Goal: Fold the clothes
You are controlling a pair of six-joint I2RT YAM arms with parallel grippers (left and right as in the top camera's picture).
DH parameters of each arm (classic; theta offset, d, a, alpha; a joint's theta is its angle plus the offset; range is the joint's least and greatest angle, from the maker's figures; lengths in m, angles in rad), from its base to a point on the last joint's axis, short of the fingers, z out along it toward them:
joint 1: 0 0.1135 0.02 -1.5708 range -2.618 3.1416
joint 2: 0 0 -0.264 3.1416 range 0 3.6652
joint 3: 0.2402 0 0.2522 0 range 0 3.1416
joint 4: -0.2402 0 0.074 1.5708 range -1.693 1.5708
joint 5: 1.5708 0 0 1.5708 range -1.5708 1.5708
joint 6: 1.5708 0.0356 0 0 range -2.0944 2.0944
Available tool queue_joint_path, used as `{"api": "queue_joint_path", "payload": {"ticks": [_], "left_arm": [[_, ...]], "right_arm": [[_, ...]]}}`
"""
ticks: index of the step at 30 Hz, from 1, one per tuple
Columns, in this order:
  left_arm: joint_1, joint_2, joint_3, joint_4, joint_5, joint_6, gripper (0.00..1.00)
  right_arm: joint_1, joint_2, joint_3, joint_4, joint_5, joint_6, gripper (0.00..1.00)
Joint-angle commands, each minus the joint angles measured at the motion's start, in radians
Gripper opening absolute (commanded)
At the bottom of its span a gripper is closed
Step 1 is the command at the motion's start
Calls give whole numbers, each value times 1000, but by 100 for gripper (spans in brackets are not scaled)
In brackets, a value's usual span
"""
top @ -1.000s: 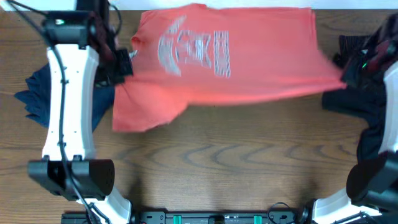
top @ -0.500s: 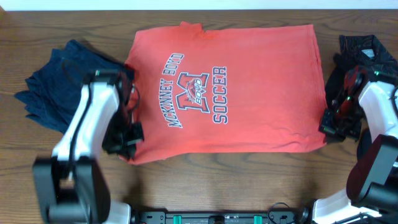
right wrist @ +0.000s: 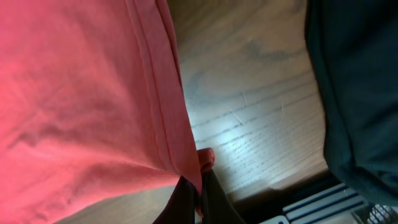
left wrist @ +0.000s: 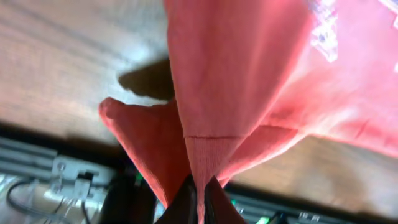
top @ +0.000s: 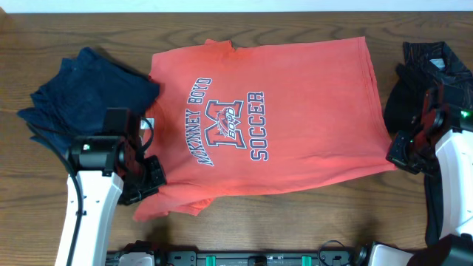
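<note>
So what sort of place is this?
Likely a robot lab bench: a wood-grain table, two white arms on a rail at its near edge, and a red T-shirt between a navy garment and a black garment.

A robotics lab bench — wood-grain table (top: 295, 222), cabled mounting rail (top: 259, 259) along its near edge.

Three garments counted on the bench (top: 295, 222): one coral-red T-shirt (top: 318, 89), one dark navy garment (top: 81, 92), one black garment (top: 423, 77). Two robot arms: one left arm (top: 90, 205), one right arm (top: 452, 166). Two pairs of jaws, one pair per arm. One bench only.
</note>
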Motion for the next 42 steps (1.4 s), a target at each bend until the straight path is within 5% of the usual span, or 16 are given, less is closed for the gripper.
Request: {"api": "queue_joint_path", "payload": {"ticks": [1,26,37,39,42], "left_arm": [[0,11,-5,76,8,-20,6],[92,460,-5,930,15,-66,6],[92,478,-5,1139,16,-118,6],[92,484,-5,1139,16,-117,8],[92,496,-5,1137,15,-117,41]], "right_arm": [[-5,2,0,45,24,21,1],[-3,328,0,718,-114,-17,1],[0,364,0,898,-202,-17,3],[2,364,0,912,-201,-17,7],[5,364,0,918,-202,-17,25]]}}
